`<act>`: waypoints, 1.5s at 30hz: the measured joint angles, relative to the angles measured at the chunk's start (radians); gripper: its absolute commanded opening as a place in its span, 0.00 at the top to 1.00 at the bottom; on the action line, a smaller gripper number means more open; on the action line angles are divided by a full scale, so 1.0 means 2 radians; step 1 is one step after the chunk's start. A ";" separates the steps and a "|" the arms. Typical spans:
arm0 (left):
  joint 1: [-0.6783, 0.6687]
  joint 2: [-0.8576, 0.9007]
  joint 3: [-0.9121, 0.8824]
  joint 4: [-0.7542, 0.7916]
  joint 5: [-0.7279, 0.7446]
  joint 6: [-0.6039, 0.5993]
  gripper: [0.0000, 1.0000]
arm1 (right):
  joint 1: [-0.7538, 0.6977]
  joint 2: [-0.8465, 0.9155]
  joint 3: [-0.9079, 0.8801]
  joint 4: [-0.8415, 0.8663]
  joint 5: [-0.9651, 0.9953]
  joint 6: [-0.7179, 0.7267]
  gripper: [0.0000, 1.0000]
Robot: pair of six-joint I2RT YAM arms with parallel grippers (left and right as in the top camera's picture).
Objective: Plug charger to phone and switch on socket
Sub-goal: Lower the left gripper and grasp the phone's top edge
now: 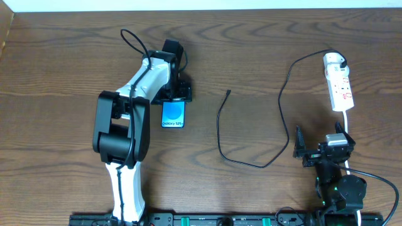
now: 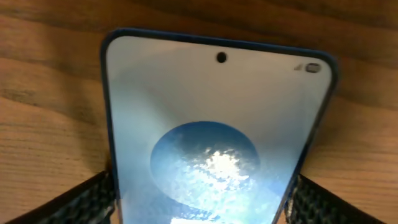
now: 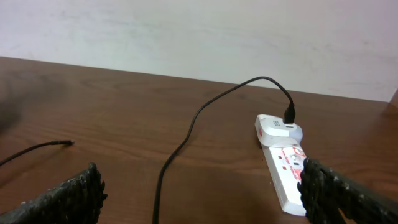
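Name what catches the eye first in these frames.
The lit blue phone lies left of centre, with the left gripper straddling it, a finger beside each long edge. To its right the charger loops in a long black curve, its connector tip lying loose and its white plug seated in the socket at far right.
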 measured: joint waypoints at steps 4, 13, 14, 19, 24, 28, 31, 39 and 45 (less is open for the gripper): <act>0.000 -0.003 -0.004 0.000 0.001 0.000 0.31 | 0.000 0.000 0.000 0.000 0.000 0.000 0.01; 0.000 -0.004 -0.001 -0.011 0.005 0.000 0.35 | 0.000 0.000 0.000 0.000 0.000 0.000 0.01; 0.000 -0.004 0.000 -0.017 0.007 0.000 0.35 | 0.000 0.000 0.000 0.000 0.000 0.000 0.01; 0.000 -0.006 0.002 -0.023 0.015 -0.001 0.35 | 0.000 0.000 0.000 0.000 0.000 0.000 0.01; 0.001 -0.045 0.002 -0.025 0.034 -0.010 0.35 | 0.000 0.000 0.000 0.000 0.000 0.000 0.01; 0.016 -0.076 0.004 -0.024 0.082 -0.021 0.36 | 0.000 0.000 0.000 0.000 0.000 0.000 0.01; 0.028 -0.076 0.004 -0.024 0.090 -0.024 0.36 | 0.000 0.000 0.000 0.000 0.000 0.000 0.01; 0.029 -0.070 -0.004 -0.024 0.075 -0.025 0.35 | 0.000 0.000 0.000 0.000 0.000 0.000 0.01; 0.029 -0.040 -0.015 -0.009 0.075 -0.025 0.36 | 0.000 0.000 0.000 0.000 0.000 0.000 0.01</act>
